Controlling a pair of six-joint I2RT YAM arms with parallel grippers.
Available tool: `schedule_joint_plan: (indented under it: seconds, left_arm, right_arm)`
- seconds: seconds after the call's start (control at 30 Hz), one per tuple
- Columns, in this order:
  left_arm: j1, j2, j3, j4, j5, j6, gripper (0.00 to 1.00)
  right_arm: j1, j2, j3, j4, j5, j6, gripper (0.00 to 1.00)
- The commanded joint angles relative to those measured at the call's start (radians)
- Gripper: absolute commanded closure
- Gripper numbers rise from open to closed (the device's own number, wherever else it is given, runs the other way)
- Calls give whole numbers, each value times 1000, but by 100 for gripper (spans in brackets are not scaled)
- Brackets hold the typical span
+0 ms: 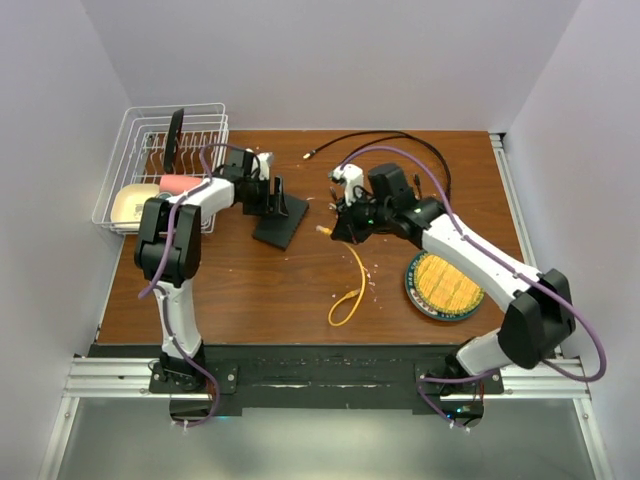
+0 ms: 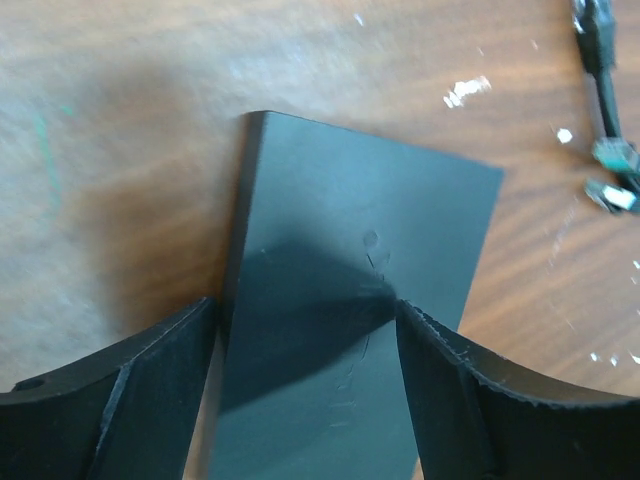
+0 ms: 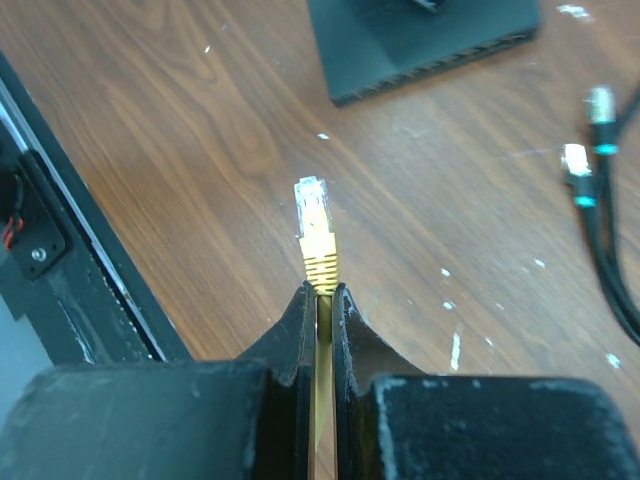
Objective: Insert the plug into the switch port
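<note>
The switch point(image 1: 280, 222) is a flat matte-black box on the wooden table, left of centre. My left gripper point(image 1: 268, 196) is at its far end. In the left wrist view the left gripper point(image 2: 308, 303) has its fingers point(image 2: 150, 400) set wide, one by the left edge of the switch point(image 2: 360, 200) and the other over its top face. My right gripper point(image 1: 338, 228) is shut on a yellow cable point(image 1: 350, 285) just behind its clear plug point(image 1: 322, 231). In the right wrist view the plug point(image 3: 312, 205) sticks out past the right gripper point(image 3: 320, 290), a short way from the socket edge of the switch point(image 3: 420, 40).
A white wire rack point(image 1: 165, 165) with dishes stands at the back left. A round yellow-and-dark plate point(image 1: 445, 285) lies at the right. A black cable point(image 1: 400, 140) with loose connectors point(image 3: 590, 160) lies behind the right gripper. A black rail point(image 3: 60, 270) runs along the table's near edge.
</note>
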Motion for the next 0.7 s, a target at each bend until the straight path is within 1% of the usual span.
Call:
schedule_joint_plan:
  seconds: [0.0,0.1,0.23,0.27,0.4,0.53,0.67]
  left_arm:
    - [-18,-51,-83,35,108,-15,24]
    - [-51,-59,-95,51,130,11,24]
    - [-97,-47,-86,61,127,30,23]
    - [-103,-40,-77,63,130,30,23]
    - [-124,-25,-57,69,149,31,23]
    - [-144,-28,-57,91,172,42,23]
    - [-167,-20,-49,91,173,60,22]
  right_arm:
    - [52,61,-22,121,70,3,100]
    - [62,107,-33,161,105,-9,100]
    - [62,158,-33,164,145,-27,100]
    - [60,164,-36,167,160,-65,100]
    - [62,203,-56,167,190,-95,100]
    - [62,195,-125,190,205,-93,100]
    - [62,148,-208,227,239,-72,100]
